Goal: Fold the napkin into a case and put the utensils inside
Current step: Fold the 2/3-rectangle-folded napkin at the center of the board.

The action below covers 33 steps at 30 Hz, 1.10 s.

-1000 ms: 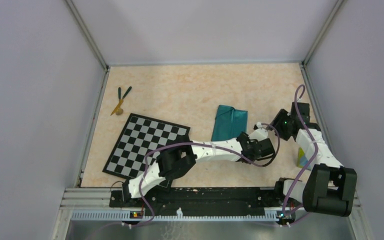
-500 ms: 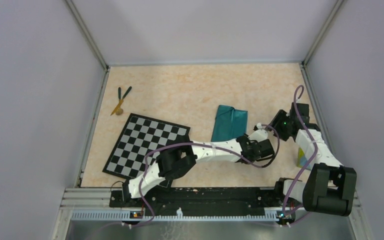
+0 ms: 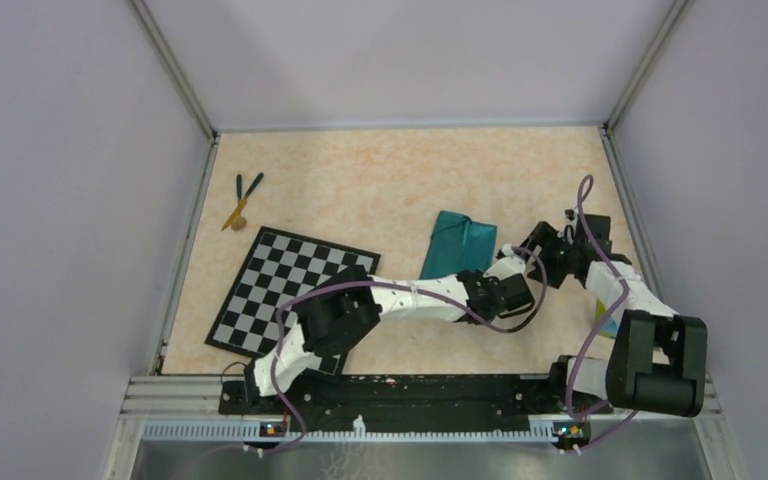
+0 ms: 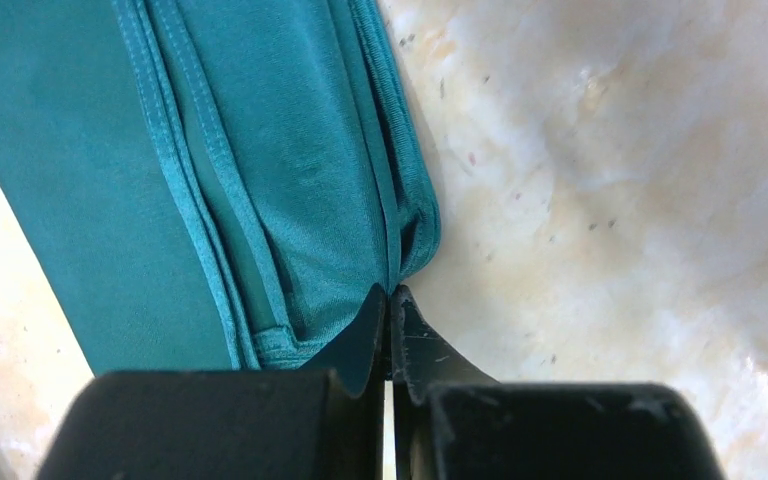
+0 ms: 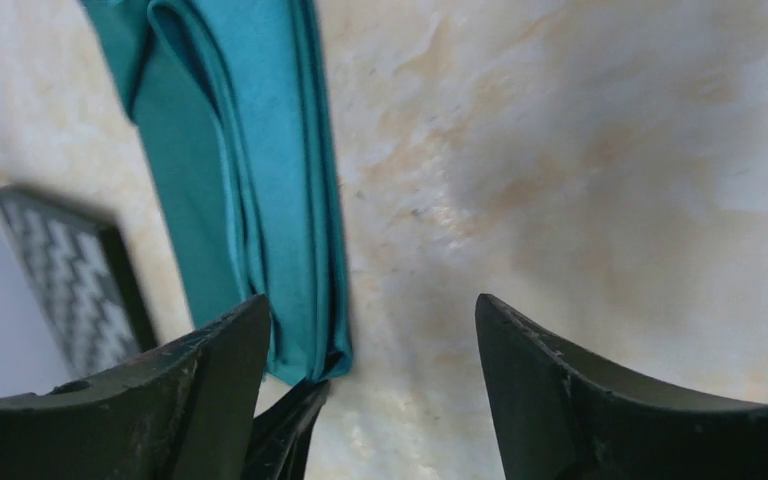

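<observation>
Lying in a loose cluster near the far left corner of the counter (image 3: 380, 180), the utensils (image 3: 241, 200), two with dark green handles and tan heads, sit well apart from the cloth, so the loading half of the job looks not yet begun. Just nearer than them, a checkerboard (image 3: 290, 290) lies askew along the left side and plays no part.

Right of the counter's middle, the teal napkin (image 3: 457, 243) is already folded into a narrow oblong running from near to far. The wrist views show several layers and stacked hems along its right side. That shape suggests the folding is well along, though the pictures do not show whether it makes a finished case with a usable opening.

At the napkin's near right corner the left hand (image 4: 391, 300) is pinched fully shut, its tips meeting on the hem where the cloth gathers to a point. It appears to have a small bite of fabric.

Just to the right, the right hand (image 5: 365, 320) hovers low over bare counter beside the napkin's right edge, its jaws spread wide and holding nothing.

By this reading, what remains is any last fold or opening of the pouch, then fetching both utensils from across the counter.
</observation>
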Each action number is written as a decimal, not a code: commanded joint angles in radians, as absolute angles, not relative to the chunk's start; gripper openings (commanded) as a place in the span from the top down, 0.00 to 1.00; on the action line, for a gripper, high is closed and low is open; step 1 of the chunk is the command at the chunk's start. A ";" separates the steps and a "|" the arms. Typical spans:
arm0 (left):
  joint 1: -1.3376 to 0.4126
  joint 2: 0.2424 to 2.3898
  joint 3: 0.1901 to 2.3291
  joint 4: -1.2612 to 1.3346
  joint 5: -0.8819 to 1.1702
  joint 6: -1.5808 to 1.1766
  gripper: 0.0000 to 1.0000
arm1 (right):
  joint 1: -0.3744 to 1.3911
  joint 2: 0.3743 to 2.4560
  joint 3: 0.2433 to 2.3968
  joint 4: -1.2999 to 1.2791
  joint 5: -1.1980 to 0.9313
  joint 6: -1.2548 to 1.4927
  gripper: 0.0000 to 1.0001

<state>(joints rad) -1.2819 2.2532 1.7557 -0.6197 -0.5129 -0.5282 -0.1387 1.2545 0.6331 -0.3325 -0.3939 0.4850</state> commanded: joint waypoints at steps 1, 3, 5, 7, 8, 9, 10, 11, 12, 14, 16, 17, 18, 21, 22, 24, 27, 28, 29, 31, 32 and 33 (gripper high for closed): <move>-1.262 2.083 1.645 -0.491 -0.442 -0.528 1.00 | -0.132 1.274 0.539 -0.075 -0.671 0.543 0.24; -1.257 2.040 1.600 -0.462 -0.427 -0.541 1.00 | -0.111 1.323 0.529 -0.010 -0.709 0.568 0.23; -1.252 2.007 1.560 -0.431 -0.417 -0.543 1.00 | -0.084 1.374 0.534 0.036 -0.715 0.574 0.24; -1.249 1.984 1.536 -0.413 -0.411 -0.548 1.00 | -0.072 1.420 0.532 0.076 -0.712 0.593 0.28; -1.247 1.978 1.531 -0.413 -0.408 -0.551 1.00 | -0.071 1.443 0.530 0.098 -0.716 0.605 0.31; -1.247 1.971 1.528 -0.417 -0.407 -0.556 1.00 | -0.068 1.465 0.529 0.118 -0.723 0.614 0.33; -1.246 1.966 1.525 -0.417 -0.407 -0.560 1.00 | -0.068 1.485 0.527 0.142 -0.730 0.626 0.35; -1.246 1.961 1.520 -0.415 -0.405 -0.562 1.00 | -0.066 1.502 0.524 0.166 -0.735 0.639 0.36; -1.246 1.956 1.513 -0.411 -0.403 -0.565 1.00 | -0.065 1.519 0.523 0.188 -0.735 0.650 0.38; -1.246 1.944 1.501 -0.405 -0.400 -0.569 1.00 | -0.058 1.546 0.529 0.212 -0.735 0.661 0.40; -1.244 1.932 1.489 -0.400 -0.398 -0.571 1.00 | -0.057 1.568 0.533 0.238 -0.722 0.674 0.42; -1.245 1.927 1.483 -0.397 -0.396 -0.572 1.00 | -0.056 1.580 0.538 0.253 -0.715 0.679 0.44; -1.246 1.922 1.476 -0.388 -0.395 -0.572 1.00 | -0.056 1.597 0.545 0.267 -0.708 0.684 0.45; -1.244 1.915 1.462 -0.373 -0.382 -0.571 1.00 | -0.056 1.636 0.574 0.300 -0.690 0.698 0.52; -1.244 1.915 1.461 -0.372 -0.378 -0.571 1.00 | -0.055 1.646 0.584 0.310 -0.683 0.703 0.55; -1.244 1.913 1.459 -0.366 -0.369 -0.570 1.00 | -0.054 1.664 0.603 0.325 -0.666 0.707 0.58; -1.245 1.915 1.455 -0.351 -0.352 -0.566 1.00 | -0.050 1.683 0.618 0.357 -0.666 0.722 0.65; -1.244 1.917 1.456 -0.349 -0.348 -0.566 1.00 | -0.048 1.685 0.620 0.365 -0.666 0.725 0.66; -1.243 1.919 1.457 -0.347 -0.342 -0.566 1.00 | -0.044 1.685 0.623 0.366 -0.663 0.724 0.66; -1.244 1.921 1.459 -0.342 -0.339 -0.565 1.00 | -0.035 1.682 0.624 0.363 -0.664 0.719 0.64; -1.244 1.922 1.461 -0.340 -0.340 -0.564 1.00 | -0.033 1.677 0.618 0.365 -0.663 0.719 0.62; -1.244 1.922 1.461 -0.338 -0.339 -0.563 1.00 | -0.030 1.671 0.609 0.370 -0.660 0.721 0.61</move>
